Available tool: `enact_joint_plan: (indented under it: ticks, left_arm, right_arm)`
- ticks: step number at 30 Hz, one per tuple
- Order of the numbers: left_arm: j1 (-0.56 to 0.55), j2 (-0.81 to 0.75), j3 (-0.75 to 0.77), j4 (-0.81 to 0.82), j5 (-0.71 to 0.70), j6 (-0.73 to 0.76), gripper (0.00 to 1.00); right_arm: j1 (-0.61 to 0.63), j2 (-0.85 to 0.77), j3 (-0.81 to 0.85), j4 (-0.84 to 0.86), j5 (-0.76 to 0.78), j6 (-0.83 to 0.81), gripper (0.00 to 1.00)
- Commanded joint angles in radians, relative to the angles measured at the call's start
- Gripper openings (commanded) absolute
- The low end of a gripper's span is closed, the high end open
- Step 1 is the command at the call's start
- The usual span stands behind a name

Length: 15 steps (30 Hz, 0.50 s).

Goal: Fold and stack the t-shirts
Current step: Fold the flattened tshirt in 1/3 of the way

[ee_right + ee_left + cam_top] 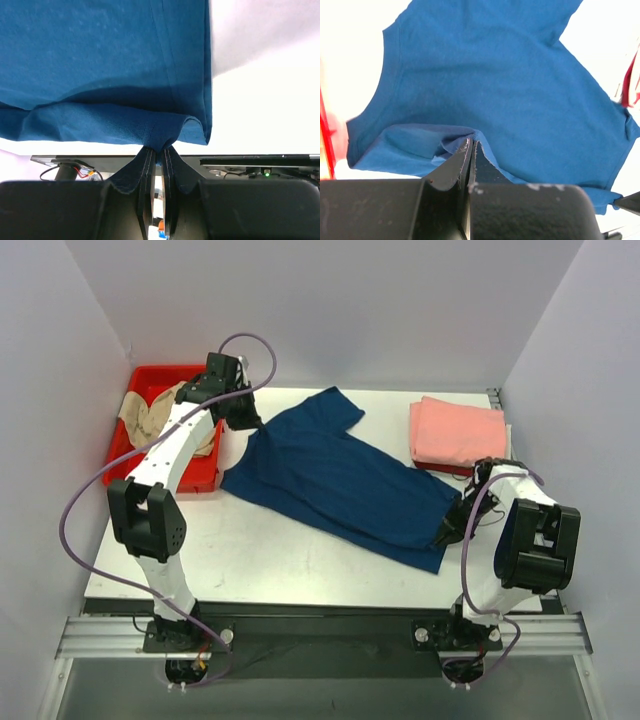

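Observation:
A navy blue t-shirt lies spread plain side up across the middle of the table; no print shows. My left gripper is shut on its far-left part near the sleeve; the left wrist view shows the cloth bunched at the closed fingertips. My right gripper is shut on the shirt's hem at the near right corner, with the cloth pinched and lifted at the fingertips. A folded salmon-pink t-shirt lies at the back right on something red. A beige t-shirt lies crumpled in a red bin.
The red bin stands at the back left beside the left arm. White walls close in the back and both sides. The table's front edge runs just ahead of the arm bases.

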Motion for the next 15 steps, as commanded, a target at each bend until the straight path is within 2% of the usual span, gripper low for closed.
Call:
enact_joint_plan:
  ticks: [1, 15]
  left_arm:
    - [-0.002, 0.011, 0.091, 0.008, -0.035, 0.015, 0.0]
    - [0.0, 0.026, 0.109, -0.001, -0.078, 0.016, 0.0]
  right_arm:
    - [-0.02, 0.02, 0.04, -0.039, -0.008, -0.025, 0.0]
    - [-0.055, 0.069, 0.06, -0.003, -0.019, -0.029, 0.0]
